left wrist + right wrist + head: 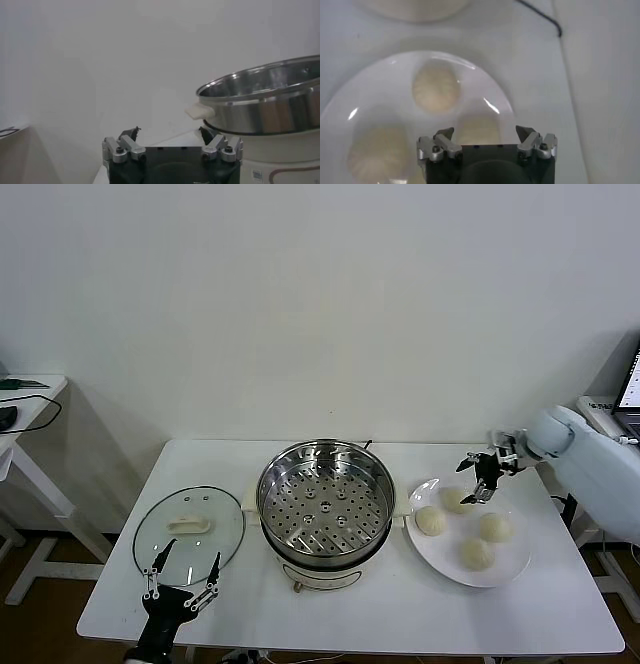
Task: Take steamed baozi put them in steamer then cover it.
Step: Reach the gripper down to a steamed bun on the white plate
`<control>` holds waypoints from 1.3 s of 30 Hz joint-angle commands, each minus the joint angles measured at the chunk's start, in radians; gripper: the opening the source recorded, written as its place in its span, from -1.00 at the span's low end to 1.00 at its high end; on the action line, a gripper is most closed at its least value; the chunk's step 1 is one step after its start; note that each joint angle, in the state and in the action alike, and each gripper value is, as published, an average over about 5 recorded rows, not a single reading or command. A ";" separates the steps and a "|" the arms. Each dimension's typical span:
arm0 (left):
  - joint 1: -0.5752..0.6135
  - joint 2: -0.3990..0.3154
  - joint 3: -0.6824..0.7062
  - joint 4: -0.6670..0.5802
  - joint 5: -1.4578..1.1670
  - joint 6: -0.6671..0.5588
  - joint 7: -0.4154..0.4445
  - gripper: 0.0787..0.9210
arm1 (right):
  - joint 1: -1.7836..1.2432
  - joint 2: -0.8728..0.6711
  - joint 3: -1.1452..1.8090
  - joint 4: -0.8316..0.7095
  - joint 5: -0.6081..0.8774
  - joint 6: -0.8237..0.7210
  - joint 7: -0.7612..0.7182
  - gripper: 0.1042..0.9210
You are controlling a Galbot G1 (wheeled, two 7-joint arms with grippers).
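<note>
White table (pixel 400 614): glass lid (pixel 189 534) beside steamer (pixel 325 504), plate (pixel 505 569) opposite

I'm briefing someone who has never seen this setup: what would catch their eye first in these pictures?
First the shiny steamer in the middle of the white table, uncovered, its perforated tray empty. To its right a white plate holds four steamed baozi, with the right gripper open just above the back of the plate. To the left lies the glass lid, and the left gripper waits open at the table's front edge near it.
</note>
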 commanded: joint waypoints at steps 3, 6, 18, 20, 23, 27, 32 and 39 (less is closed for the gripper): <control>0.000 -0.004 0.002 0.006 0.000 -0.001 -0.002 0.77 | 0.034 0.093 -0.040 -0.094 -0.157 0.016 -0.029 0.76; 0.000 -0.003 0.003 0.010 0.000 0.000 -0.003 0.77 | 0.025 0.098 -0.035 -0.103 -0.163 0.017 -0.025 0.76; 0.000 -0.003 0.004 0.018 0.000 -0.002 -0.007 0.77 | -0.005 0.120 -0.020 -0.134 -0.161 0.020 0.007 0.74; 0.000 -0.003 0.004 0.018 -0.001 -0.002 -0.008 0.77 | -0.010 0.122 -0.019 -0.137 -0.161 0.020 0.012 0.70; 0.001 -0.003 0.003 0.019 -0.001 -0.003 -0.009 0.77 | -0.015 0.124 -0.019 -0.135 -0.161 0.018 0.018 0.60; 0.001 -0.004 -0.001 0.017 -0.001 -0.002 -0.011 0.77 | -0.022 0.124 -0.019 -0.127 -0.161 0.017 0.027 0.49; 0.002 -0.005 -0.003 0.016 -0.001 -0.001 -0.013 0.77 | -0.029 0.114 -0.014 -0.106 -0.158 0.017 0.034 0.40; 0.001 -0.007 -0.001 0.012 -0.003 0.002 -0.016 0.77 | 0.043 0.023 -0.068 0.068 -0.103 0.022 0.019 0.38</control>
